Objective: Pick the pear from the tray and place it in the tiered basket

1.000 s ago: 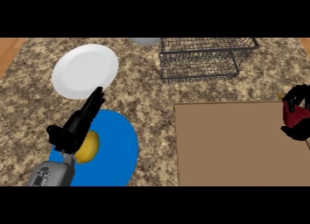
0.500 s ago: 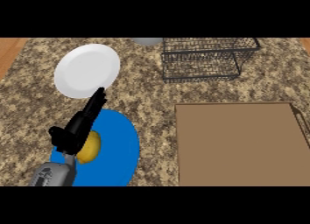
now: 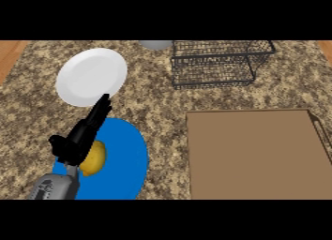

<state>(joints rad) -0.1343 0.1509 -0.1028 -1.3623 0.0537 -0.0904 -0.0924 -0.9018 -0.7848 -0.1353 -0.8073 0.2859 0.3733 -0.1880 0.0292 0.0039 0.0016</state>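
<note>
The left robot hand [image 3: 79,138] is wide, fingers straight, by the pear [image 3: 94,160] on the blue plate [image 3: 127,159]. A bump could roll the pear onto the bench [image 3: 162,101].

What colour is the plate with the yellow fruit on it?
Blue; the plate shows best in the head view.

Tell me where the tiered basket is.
In the head view, the basket stands at the far side of the counter, right of centre. It is beyond the brown tray and to the right of the white plate.
</note>
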